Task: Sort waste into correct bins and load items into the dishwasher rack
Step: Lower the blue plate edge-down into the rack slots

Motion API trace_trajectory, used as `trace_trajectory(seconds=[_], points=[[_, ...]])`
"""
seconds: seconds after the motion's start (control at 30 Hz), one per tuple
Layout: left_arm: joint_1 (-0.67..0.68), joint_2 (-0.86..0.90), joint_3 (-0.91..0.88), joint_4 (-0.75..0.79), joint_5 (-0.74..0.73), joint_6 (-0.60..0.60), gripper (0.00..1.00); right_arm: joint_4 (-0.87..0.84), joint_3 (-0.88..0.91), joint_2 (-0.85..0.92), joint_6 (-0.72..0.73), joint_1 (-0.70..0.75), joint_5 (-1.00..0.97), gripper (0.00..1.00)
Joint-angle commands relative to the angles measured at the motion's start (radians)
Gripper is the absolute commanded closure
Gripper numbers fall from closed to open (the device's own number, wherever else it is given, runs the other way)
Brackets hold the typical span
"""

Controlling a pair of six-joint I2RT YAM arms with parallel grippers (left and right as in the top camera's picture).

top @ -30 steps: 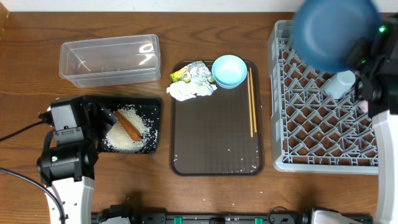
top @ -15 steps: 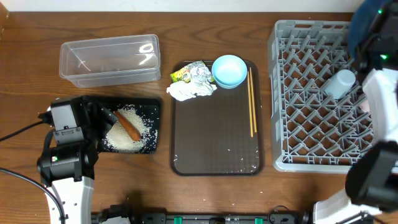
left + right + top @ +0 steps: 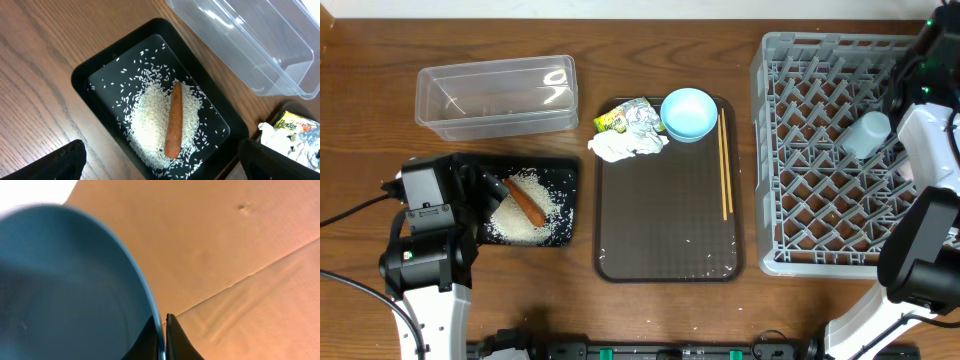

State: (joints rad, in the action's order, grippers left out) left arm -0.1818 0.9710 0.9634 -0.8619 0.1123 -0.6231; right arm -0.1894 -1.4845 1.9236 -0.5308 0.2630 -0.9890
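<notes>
My right gripper (image 3: 164, 330) is shut on the rim of the large dark blue bowl (image 3: 75, 290), which fills the left of the right wrist view. The bowl is out of the overhead view; only the right arm (image 3: 925, 90) shows at the right edge over the grey dishwasher rack (image 3: 800, 200). A pale cup (image 3: 868, 135) lies in the rack. My left gripper (image 3: 162, 162) is open above the black tray (image 3: 95, 85), which holds rice (image 3: 150, 125) and the carrot (image 3: 173, 120). The wrapper (image 3: 625, 117), tissue (image 3: 620, 147), small light blue bowl (image 3: 688, 113) and chopsticks (image 3: 724, 165) are on the brown serving tray (image 3: 668, 230).
The clear tub (image 3: 495, 95) stands behind the black tray (image 3: 565, 230), with nothing in it. The left arm (image 3: 425, 215) sits at the black tray's left edge. A few rice grains lie on the serving tray. Brown cardboard shows behind the bowl in the right wrist view.
My right arm has carried the dark blue bowl from over the rack's far corner to the right, out of the overhead view. The left arm has not moved.
</notes>
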Motion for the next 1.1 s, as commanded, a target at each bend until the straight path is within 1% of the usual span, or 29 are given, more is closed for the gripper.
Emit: trace_trajectory(seconds=[0.0, 0.13, 0.23, 0.3, 0.4, 0.5, 0.77, 0.87, 1.0, 1.07], points=[[-0.003, 0.002, 0.001, -0.002, 0.02, 0.013, 0.01, -0.07, -0.006, 0.005, -0.135, 0.02, -0.069, 0.96], [-0.003, 0.002, 0.001, -0.002, 0.02, 0.013, 0.01, -0.056, -0.006, 0.005, -0.143, 0.02, -0.052, 0.98], [-0.003, 0.002, 0.001, -0.002, 0.02, 0.013, 0.01, 0.027, -0.006, 0.005, -0.096, 0.02, 0.006, 0.99], [-0.003, 0.002, 0.001, -0.002, 0.02, 0.013, 0.01, 0.107, -0.006, 0.007, -0.066, 0.02, 0.086, 0.99], [-0.003, 0.002, 0.001, -0.002, 0.02, 0.013, 0.01, 0.156, -0.006, 0.007, -0.045, 0.02, 0.165, 0.99], [-0.003, 0.002, 0.001, -0.002, 0.02, 0.013, 0.01, 0.151, -0.006, 0.007, -0.02, 0.02, 0.18, 0.99], [-0.003, 0.002, 0.001, -0.002, 0.02, 0.013, 0.01, 0.088, -0.006, 0.006, -0.033, 0.02, 0.186, 0.99], [-0.003, 0.002, 0.001, -0.001, 0.02, 0.013, 0.01, 0.019, -0.006, 0.006, -0.109, 0.02, 0.192, 0.99], [-0.003, 0.002, 0.001, -0.002, 0.02, 0.013, 0.01, 0.006, -0.006, 0.007, -0.334, 0.02, 0.282, 0.99], [-0.003, 0.002, 0.001, -0.002, 0.02, 0.013, 0.01, 0.006, -0.006, 0.007, -0.393, 0.02, 0.308, 0.99]])
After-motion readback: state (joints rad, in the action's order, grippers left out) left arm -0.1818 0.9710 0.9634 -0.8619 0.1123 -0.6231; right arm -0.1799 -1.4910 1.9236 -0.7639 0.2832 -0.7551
